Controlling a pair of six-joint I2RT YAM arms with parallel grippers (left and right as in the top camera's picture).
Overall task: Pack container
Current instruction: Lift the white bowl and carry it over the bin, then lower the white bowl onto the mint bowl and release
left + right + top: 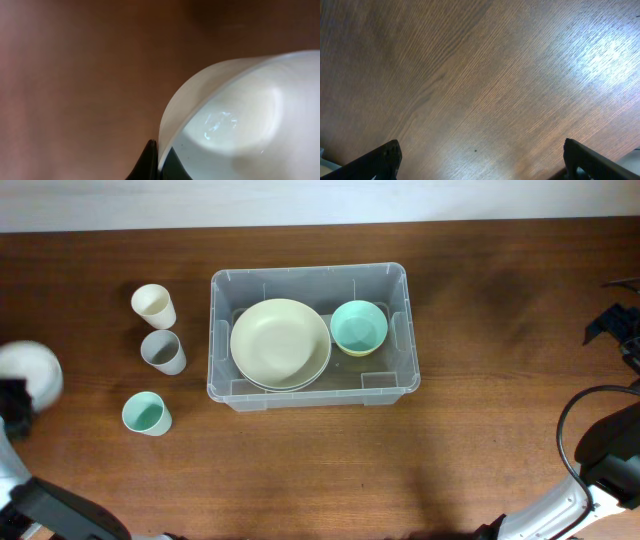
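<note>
The container (310, 275) is a see-through plastic bin, rectangular with rounded corners and moulded ribs. It sits mid-table (480, 450) on dark wood grain. Inside on the left there's a pale yellow-green plate (280, 343) stacked on another whose rim barely peeks out. On the right a mint bowl (358, 326) is nested in a yellowish one.

Three smooth cups stand in a column just left of the bin: cream cup (153, 305), grey cup (162, 352) and mint cup (145, 413).

The left claw (156, 159) is pinched tight on the rim of a glossy white bowl (240, 120). The bowl is mostly cut off in the wrist view and blurry at the far left edge from overhead. The right claw (481, 150) is spread wide over bare wood with nothing in it, and only its black tips show.
</note>
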